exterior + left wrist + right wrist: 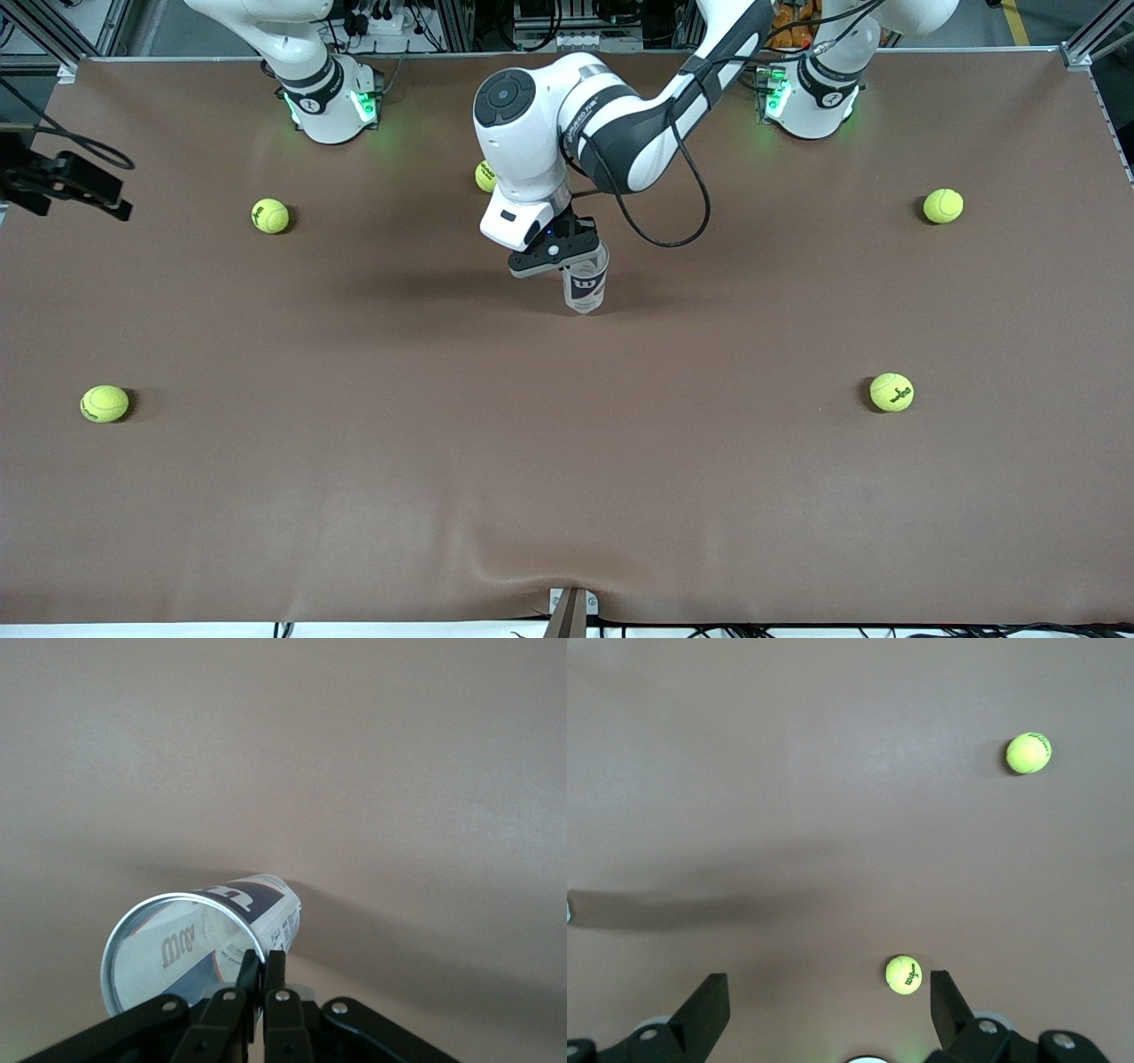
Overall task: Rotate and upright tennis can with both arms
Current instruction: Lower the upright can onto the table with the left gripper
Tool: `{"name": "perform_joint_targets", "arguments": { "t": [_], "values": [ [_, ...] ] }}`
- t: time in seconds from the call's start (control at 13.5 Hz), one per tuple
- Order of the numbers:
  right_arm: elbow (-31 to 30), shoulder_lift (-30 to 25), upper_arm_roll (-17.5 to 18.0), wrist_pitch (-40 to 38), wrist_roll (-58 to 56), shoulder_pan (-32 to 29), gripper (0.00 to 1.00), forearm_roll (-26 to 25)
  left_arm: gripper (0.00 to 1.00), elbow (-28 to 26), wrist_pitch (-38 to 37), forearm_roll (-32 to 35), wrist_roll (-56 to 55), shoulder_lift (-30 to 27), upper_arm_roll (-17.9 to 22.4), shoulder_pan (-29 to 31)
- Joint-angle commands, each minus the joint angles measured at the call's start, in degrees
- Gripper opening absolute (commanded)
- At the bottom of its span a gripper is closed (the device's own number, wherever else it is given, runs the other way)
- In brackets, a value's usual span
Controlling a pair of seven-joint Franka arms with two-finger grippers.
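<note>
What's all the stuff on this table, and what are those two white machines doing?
tennis can: one, clear with navy, white and red label, mid-table, its metallic rim pinched by the left tool.
tennis balls: five, yellow-green, spread over the table; one partly hidden by the left arm.
table: one, brown covering.
left tool: black, shut on the can's rim, mid-table.
right tool: black, open, up over the table near its own base; that arm waits.

Robotics lab; aluminium frame rails (1085, 44), cabling (390, 22), brown-covered table (567, 461)
</note>
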Motion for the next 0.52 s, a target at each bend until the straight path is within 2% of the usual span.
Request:
{"name": "perform_joint_targets", "arguments": {
  "t": [0.0, 0.15, 0.44],
  "values": [
    [0.0, -0.2, -0.2, -0.5, 0.4, 0.0, 1.00, 0.7, 0.00, 0.8, -0.3, 1.5, -0.5, 0.6, 0.3, -0.4],
    [0.1, -0.2, -0.4, -0.5, 0.4, -1.1, 1.00, 0.7, 0.00, 0.7, 0.6, 1.6, -0.5, 0.7, 0.3, -0.5],
    [0.1, -0.2, -0.4, -0.5, 0.7, -1.3, 1.00, 0.8, 0.09, 0.7, 2.5, 1.6, -1.3, 1.9, 0.3, -0.6]
  ]
}}
